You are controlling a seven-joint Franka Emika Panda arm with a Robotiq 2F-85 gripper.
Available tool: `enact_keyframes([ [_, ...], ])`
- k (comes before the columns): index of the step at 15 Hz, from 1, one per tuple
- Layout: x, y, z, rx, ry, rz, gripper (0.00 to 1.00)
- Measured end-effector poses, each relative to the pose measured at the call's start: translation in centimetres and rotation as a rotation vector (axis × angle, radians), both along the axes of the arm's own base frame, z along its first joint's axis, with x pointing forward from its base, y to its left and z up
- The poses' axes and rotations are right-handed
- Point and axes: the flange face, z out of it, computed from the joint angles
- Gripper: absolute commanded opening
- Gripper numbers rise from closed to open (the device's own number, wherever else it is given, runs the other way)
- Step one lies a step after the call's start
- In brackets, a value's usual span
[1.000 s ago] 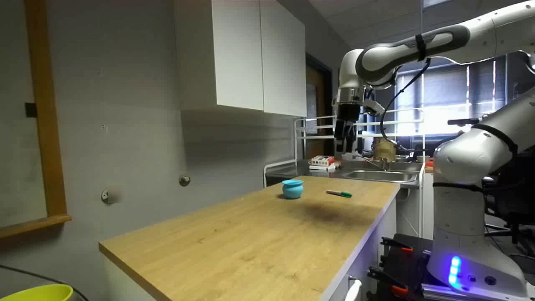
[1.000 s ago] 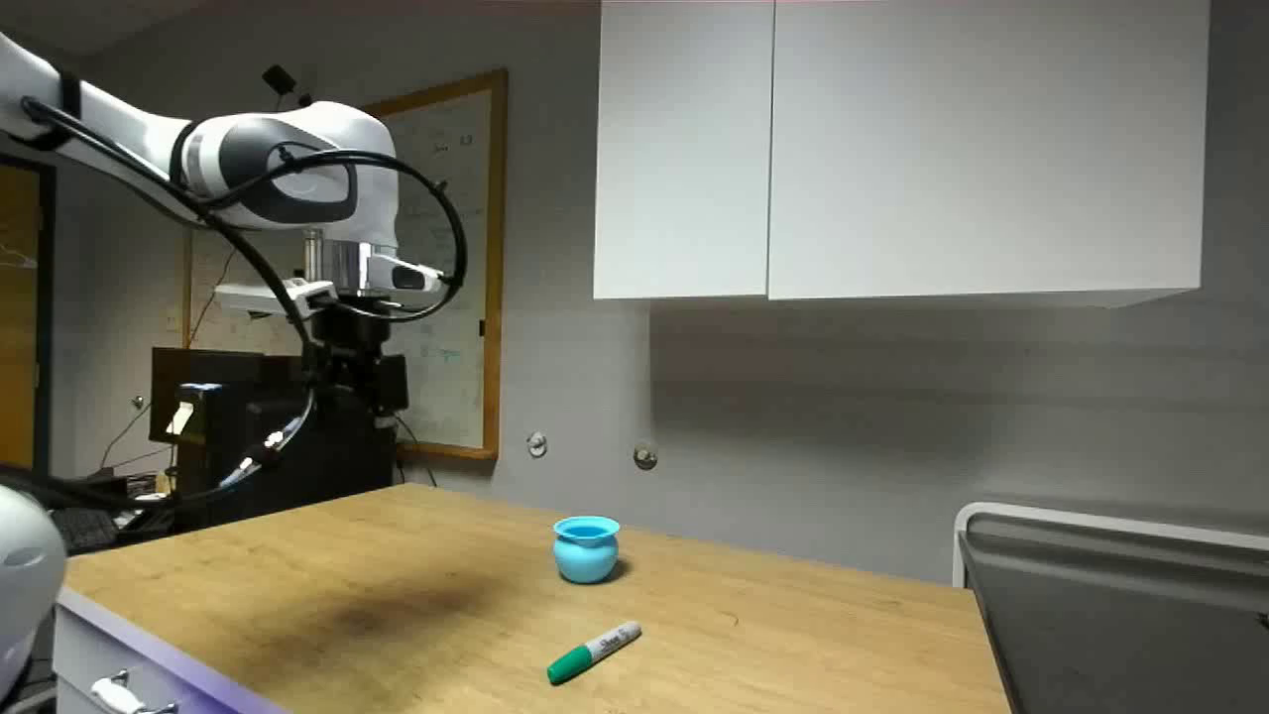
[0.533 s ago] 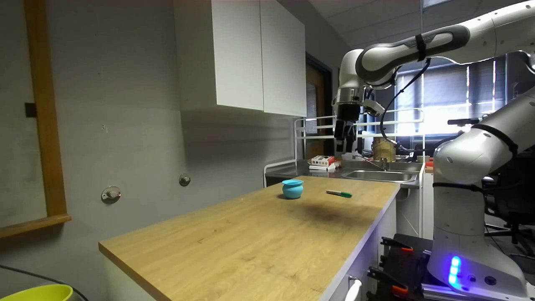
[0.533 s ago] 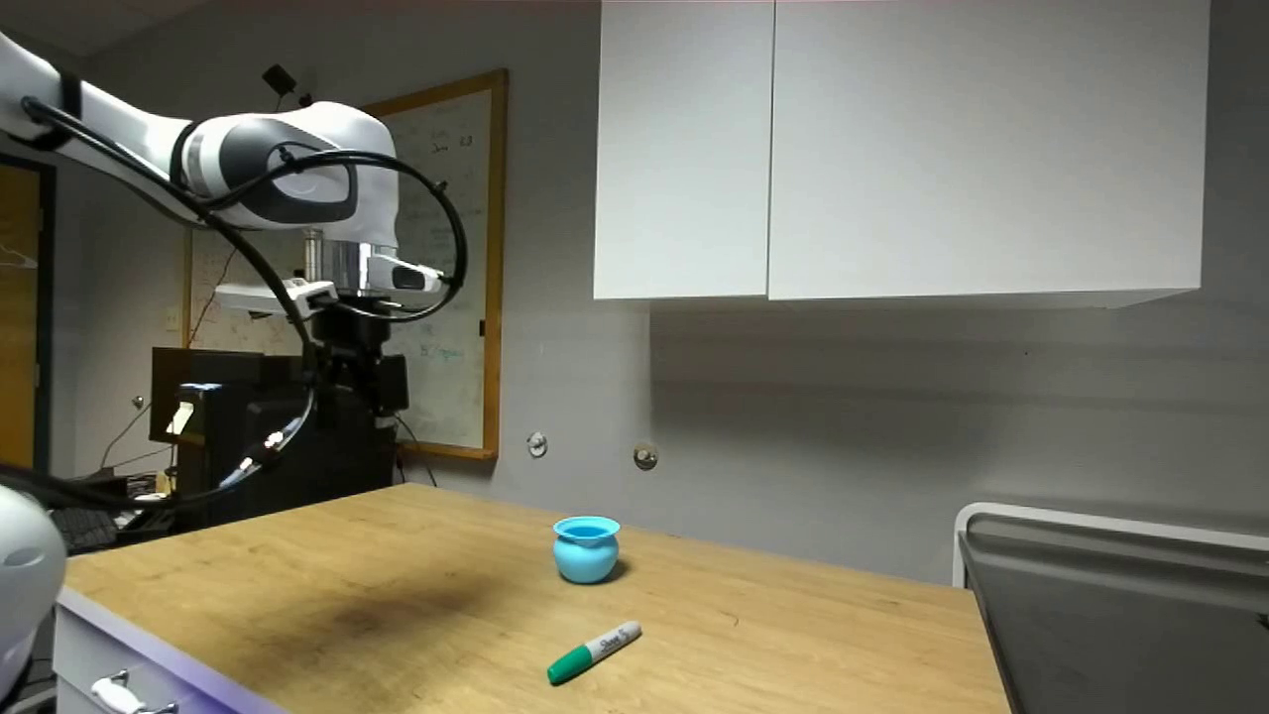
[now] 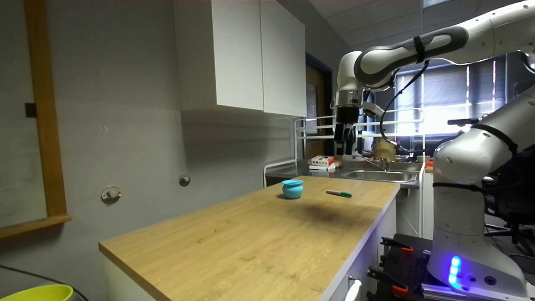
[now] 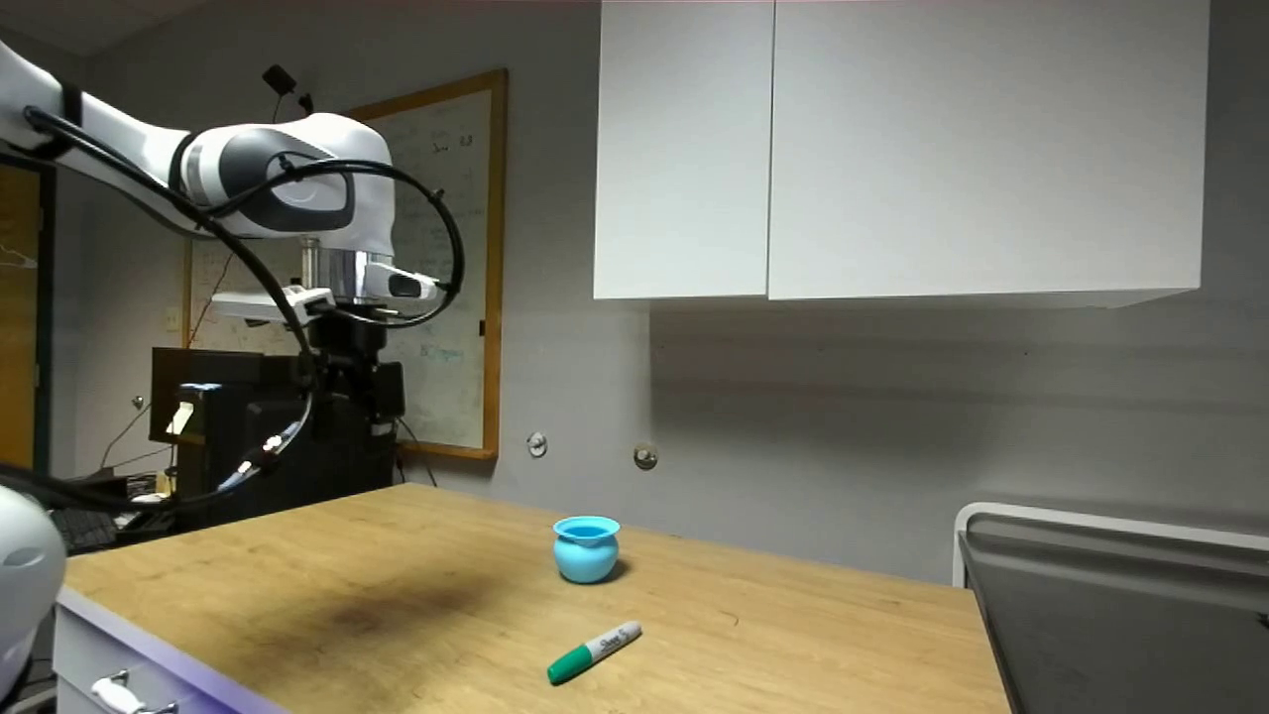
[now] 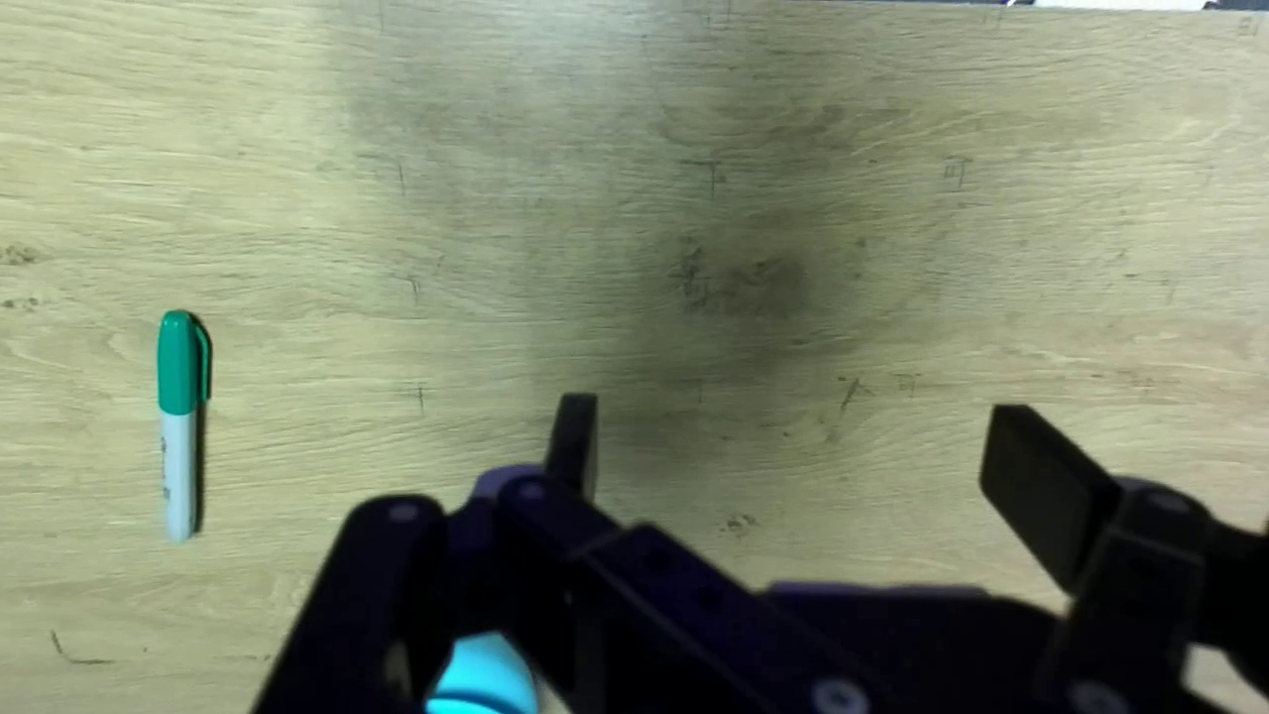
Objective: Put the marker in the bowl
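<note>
The marker, with a green cap and a whitish body, lies on the wooden counter in both exterior views (image 5: pixel 339 193) (image 6: pixel 595 653). In the wrist view the marker (image 7: pixel 178 426) is at the left, well to the side of the fingers. The bowl is a small round teal-blue pot standing upright on the counter (image 5: pixel 292 190) (image 6: pixel 586 555). In the wrist view the bowl (image 7: pixel 486 676) is mostly hidden behind the gripper at the bottom. My gripper (image 7: pixel 798 436) is open and empty, pointing down high above the counter; it also shows in an exterior view (image 5: pixel 345 150).
The wooden counter (image 5: pixel 234 234) runs along a grey wall. A white wall cabinet (image 5: pixel 259 58) hangs above it. A sink (image 5: pixel 380 176) and small boxes (image 5: pixel 322 161) are past its far end. A white-framed dark surface (image 6: pixel 1110 615) adjoins it.
My arm and open gripper have lowered very slightly within the last half second. The marker and the bowl have not moved.
</note>
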Motion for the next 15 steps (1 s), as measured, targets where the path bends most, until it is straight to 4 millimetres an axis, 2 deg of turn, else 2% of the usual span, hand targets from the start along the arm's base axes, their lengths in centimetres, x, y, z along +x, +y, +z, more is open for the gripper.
enact_keyframes([
  [3,1.0,-0.6,-1.7,-0.003,0.020,-0.015,1.00],
  [6,2.7,-2.7,-3.9,-0.013,0.036,-0.059,1.00],
  [12,6.7,-11.6,-8.9,-0.009,0.046,-0.137,1.00],
  [15,9.0,-15.0,-11.0,-0.010,0.060,-0.149,1.00],
])
